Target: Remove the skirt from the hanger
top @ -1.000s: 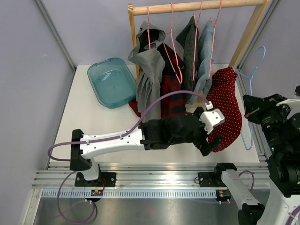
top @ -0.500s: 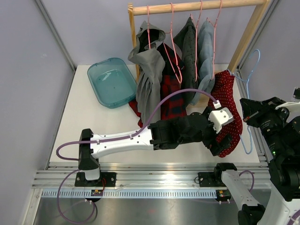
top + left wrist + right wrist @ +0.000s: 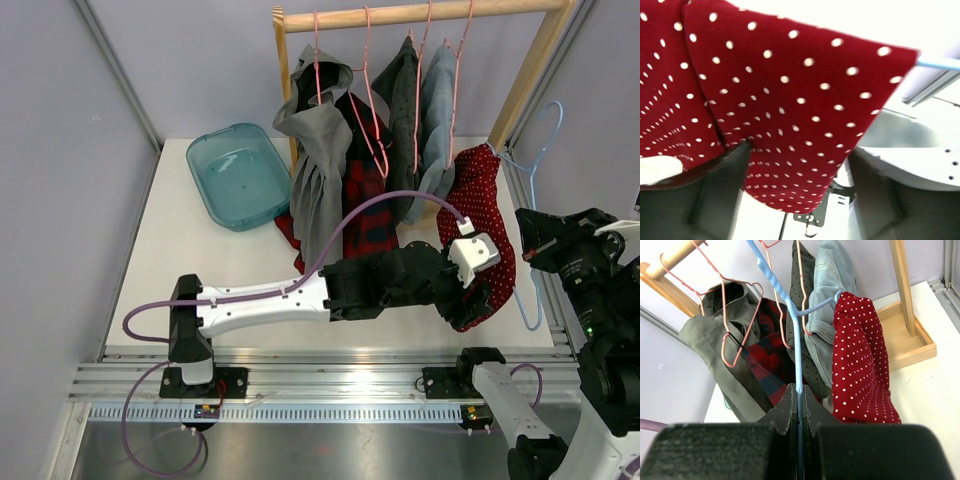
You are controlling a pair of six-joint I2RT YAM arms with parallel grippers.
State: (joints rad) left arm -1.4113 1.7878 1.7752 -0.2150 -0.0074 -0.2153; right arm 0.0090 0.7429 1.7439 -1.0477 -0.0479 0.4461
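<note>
Two hands: our right hand (image 3: 799, 395) clamps the light blue hanger (image 3: 798, 355), so we should close the wide left hand (image 3: 795, 170) firmly on the red dotted garment (image 3: 790, 90) before pulling.

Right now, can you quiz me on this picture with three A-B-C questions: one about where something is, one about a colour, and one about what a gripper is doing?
1. Where is the teal tub?
A) on the table, left of the clothes rack
B) hanging from the rail
C) on the floor

2. What colour is the hanger in the right gripper?
A) pink
B) light blue
C) green

3. How do the left gripper jaws stand?
A) clamped on the tub's rim
B) shut on nothing
C) apart, with the red dotted garment between them

Answers:
1 A: the tub sits on the table beside the rack.
2 B: the right gripper is shut on the light blue hanger.
3 C: a finger shows on each side of the cloth.
</note>
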